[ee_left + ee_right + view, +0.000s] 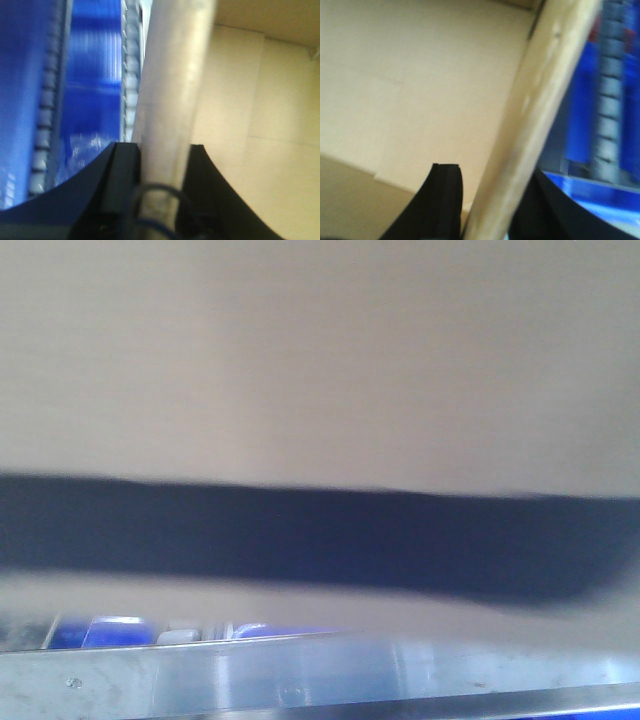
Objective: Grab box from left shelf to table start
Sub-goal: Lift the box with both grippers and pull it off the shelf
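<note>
Now | box [320, 360] filled front view just above shelf rail [300, 680], long axis across the 2 arms | left gripper [162, 165] pinched its left wall, right gripper [490, 185] its right wall, both equally near | blue bins [90, 100] just outside walls | rail could snag pull-out

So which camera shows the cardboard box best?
The front-facing view: the box fills it, showing its outer face and black printed band above the shelf rail. The left wrist view shows just a wall edge and inner face, gripped in the left pincer; the right wrist view shows likewise with the right pincer.
</note>
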`<action>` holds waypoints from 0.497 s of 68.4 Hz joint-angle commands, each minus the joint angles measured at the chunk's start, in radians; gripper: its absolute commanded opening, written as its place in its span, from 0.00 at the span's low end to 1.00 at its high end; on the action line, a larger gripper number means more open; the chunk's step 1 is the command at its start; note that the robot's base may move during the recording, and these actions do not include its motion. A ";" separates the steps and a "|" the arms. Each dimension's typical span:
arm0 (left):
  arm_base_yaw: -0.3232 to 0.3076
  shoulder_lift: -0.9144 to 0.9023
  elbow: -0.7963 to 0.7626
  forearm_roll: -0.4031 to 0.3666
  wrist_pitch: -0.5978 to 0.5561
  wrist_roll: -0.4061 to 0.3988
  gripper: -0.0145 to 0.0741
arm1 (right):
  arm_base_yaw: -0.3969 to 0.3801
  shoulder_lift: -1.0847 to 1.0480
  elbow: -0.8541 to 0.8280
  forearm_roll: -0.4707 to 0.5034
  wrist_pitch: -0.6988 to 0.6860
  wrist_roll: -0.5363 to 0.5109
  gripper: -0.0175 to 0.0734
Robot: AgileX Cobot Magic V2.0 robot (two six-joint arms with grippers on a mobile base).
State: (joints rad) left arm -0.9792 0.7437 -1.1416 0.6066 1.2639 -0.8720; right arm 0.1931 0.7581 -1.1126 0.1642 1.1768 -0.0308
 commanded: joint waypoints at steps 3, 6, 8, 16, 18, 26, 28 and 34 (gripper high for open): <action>-0.046 -0.066 -0.045 -0.138 0.013 0.106 0.06 | 0.016 0.023 -0.028 0.170 -0.202 -0.068 0.27; -0.046 -0.079 -0.045 -0.138 0.018 0.106 0.06 | 0.016 0.026 -0.028 0.175 -0.201 -0.068 0.27; -0.046 -0.086 -0.043 -0.143 0.018 0.106 0.06 | 0.016 0.026 -0.028 0.178 -0.200 -0.068 0.27; -0.046 -0.107 -0.018 -0.166 0.014 0.106 0.06 | 0.016 0.027 -0.028 0.180 -0.202 -0.068 0.27; -0.046 -0.109 -0.009 -0.172 0.011 0.106 0.06 | 0.016 0.027 -0.028 0.180 -0.202 -0.068 0.27; -0.046 -0.109 0.037 -0.192 -0.006 0.106 0.06 | 0.016 0.027 -0.028 0.180 -0.200 -0.068 0.27; -0.046 -0.109 0.046 -0.194 -0.014 0.106 0.06 | 0.016 0.027 -0.028 0.180 -0.197 -0.068 0.27; -0.046 -0.109 0.068 -0.205 -0.022 0.106 0.06 | 0.016 0.027 -0.028 0.180 -0.193 -0.068 0.27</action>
State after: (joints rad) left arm -0.9798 0.6452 -1.0534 0.6425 1.2639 -0.8735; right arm 0.2030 0.7741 -1.1107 0.2655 1.1536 -0.0558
